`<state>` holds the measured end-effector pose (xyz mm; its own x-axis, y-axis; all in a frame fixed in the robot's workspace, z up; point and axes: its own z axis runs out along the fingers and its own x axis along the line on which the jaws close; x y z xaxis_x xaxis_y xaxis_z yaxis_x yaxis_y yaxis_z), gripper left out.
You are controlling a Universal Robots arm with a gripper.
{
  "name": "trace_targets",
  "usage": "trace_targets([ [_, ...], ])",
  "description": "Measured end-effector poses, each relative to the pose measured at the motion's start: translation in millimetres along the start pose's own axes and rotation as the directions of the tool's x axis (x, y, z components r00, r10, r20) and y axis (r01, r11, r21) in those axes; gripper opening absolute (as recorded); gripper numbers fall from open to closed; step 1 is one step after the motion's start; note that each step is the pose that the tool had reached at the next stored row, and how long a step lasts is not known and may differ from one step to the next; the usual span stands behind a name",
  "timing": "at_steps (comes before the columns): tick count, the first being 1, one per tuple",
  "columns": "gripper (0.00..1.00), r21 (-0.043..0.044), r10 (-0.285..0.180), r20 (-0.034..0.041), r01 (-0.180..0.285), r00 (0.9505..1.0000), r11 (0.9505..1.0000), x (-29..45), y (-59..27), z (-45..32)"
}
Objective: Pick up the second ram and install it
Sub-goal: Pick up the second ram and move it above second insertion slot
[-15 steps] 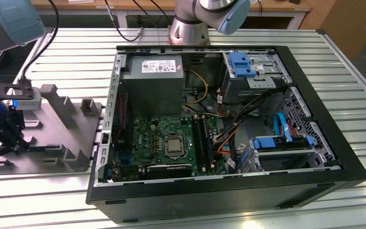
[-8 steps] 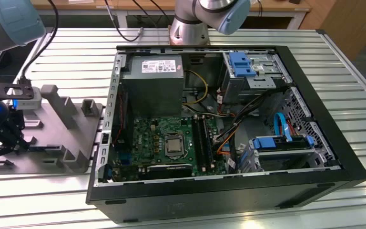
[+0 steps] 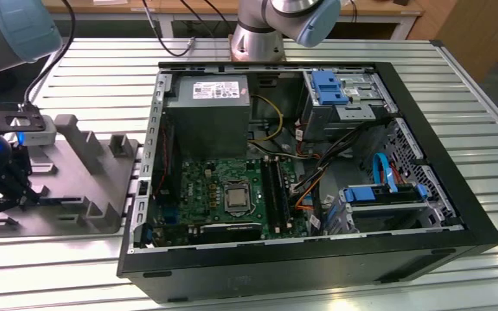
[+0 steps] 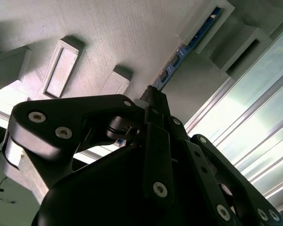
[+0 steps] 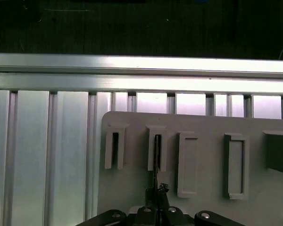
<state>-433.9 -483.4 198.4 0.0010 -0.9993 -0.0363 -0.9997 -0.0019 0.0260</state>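
The black two-fingered claw (image 4: 153,100) is pinched closed on the near end of the second ram (image 4: 178,55), a long, thin, dark memory stick with a blue edge and small black chips. The stick runs straight out ahead of the claw, standing on edge in slots of the grey moulded fixture tray (image 4: 108,37) beneath it. The tray lies on a slatted aluminium surface (image 5: 37,155). Well apart from the claw, toward the exterior view's right, sits an open black computer case (image 3: 456,214).
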Motion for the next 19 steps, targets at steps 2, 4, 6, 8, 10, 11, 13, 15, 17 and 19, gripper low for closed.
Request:
trace_targets([
  [2, 0.11, 0.0000, -0.001, 0.0000, 0.001, 1.0000, 1.0000, 0.0, 0.0, 0.0],
  [4, 0.11, -0.0008, -0.023, -0.0006, 0.023, 0.9997, 0.9997, 0.0, 0.0, 0.0],
  [6, 0.11, -0.0013, -0.039, -0.0010, 0.039, 0.9992, 0.9992, 0.0, 0.0, 0.0],
  [8, 0.11, -0.0017, -0.046, -0.0011, 0.046, 0.9990, 0.9990, 0.0, 0.0, 0.0],
  [10, 0.11, -0.0017, -0.046, -0.0011, 0.046, 0.9990, 0.9990, 0.0, 0.0, 0.0],
  [11, 0.11, -0.0017, -0.046, -0.0012, 0.046, 0.9989, 0.9989, 0.0, 0.0, 0.0],
  [13, 0.11, -0.0015, -0.046, -0.0011, 0.046, 0.9989, 0.9989, -0.1, -0.1, -0.7],
  [15, 0.11, -0.0010, -0.046, -0.0008, 0.046, 0.9989, 0.9989, -0.1, -0.1, -1.0],
  [17, 0.11, -0.0014, -0.044, -0.0010, 0.044, 0.9990, 0.9990, 0.0, 0.0, -1.2],
  [19, 0.11, -0.0011, -0.032, -0.0008, 0.032, 0.9995, 0.9995, -0.1, 0.0, -1.4],
])
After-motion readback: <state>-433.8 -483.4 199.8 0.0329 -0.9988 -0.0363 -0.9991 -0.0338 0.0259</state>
